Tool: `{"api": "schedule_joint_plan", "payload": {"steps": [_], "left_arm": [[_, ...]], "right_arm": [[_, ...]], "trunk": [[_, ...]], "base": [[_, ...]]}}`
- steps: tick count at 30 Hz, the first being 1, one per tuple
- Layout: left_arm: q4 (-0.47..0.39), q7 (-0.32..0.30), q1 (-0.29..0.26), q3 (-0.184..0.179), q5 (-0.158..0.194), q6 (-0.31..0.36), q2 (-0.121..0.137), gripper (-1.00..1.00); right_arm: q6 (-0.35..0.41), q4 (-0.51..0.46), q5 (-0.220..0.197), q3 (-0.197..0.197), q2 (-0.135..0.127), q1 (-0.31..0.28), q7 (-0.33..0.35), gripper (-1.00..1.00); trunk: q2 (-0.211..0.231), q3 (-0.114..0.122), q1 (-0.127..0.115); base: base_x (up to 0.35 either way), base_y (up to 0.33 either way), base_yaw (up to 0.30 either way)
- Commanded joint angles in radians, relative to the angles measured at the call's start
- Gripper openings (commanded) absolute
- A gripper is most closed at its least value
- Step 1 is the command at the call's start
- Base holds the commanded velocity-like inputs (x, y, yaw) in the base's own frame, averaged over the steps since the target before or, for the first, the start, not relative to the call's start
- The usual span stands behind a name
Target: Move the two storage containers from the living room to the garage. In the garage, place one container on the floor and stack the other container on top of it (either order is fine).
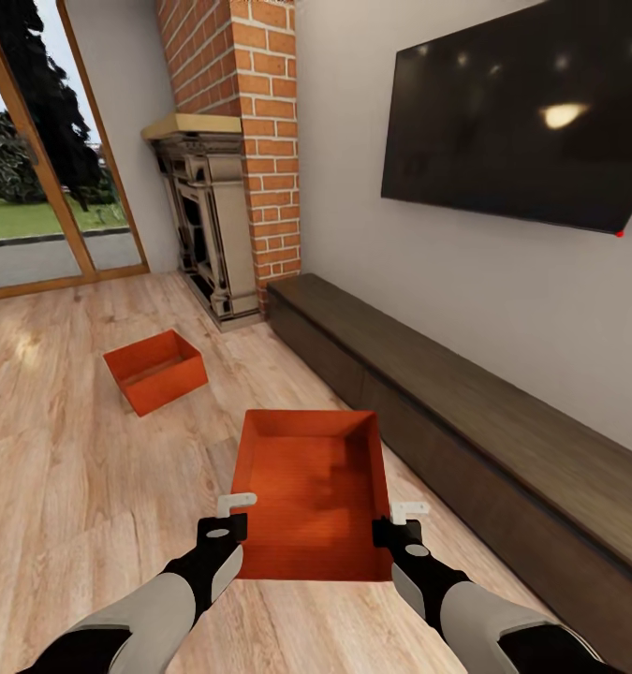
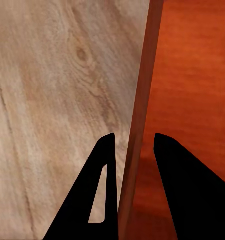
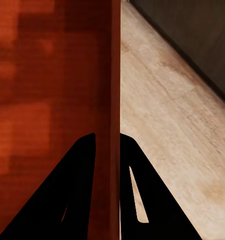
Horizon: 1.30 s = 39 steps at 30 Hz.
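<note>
The scene is the living room, with its wood-plank floor, so the haul to the garage has not begun. Farthest left, the far container sits untouched on the planks, out in front of the fireplace. Nearer the robot, the near container lies between that fireplace and the robot, alongside the long dark bench. The left hand straddles its left wall with a visible gap on the inner side, not yet clamped. The right hand straddles the right wall, also with a gap on the inner side. Lifting, carrying, and stacking both remain.
</note>
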Motion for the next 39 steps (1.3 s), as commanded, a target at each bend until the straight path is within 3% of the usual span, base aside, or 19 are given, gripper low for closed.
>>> {"api": "schedule_joint_plan", "payload": {"steps": [1,39], "left_arm": [[-0.002,0.006,-0.001,0.018,-0.018,-0.001,0.000,-1.00],[-0.003,0.006,-0.001,0.018,-0.018,0.000,0.001,-1.00]], "right_arm": [[-0.006,0.002,-0.017,-0.026,-0.010,-0.001,-0.034,-1.00],[-0.006,0.002,-0.019,-0.028,-0.009,-0.001,-0.036,-1.00]], "trunk": [[0.007,0.002,-0.004],[0.273,0.121,-0.150]], "base": [[0.000,0.000,0.000],[0.000,0.000,0.000]]}}
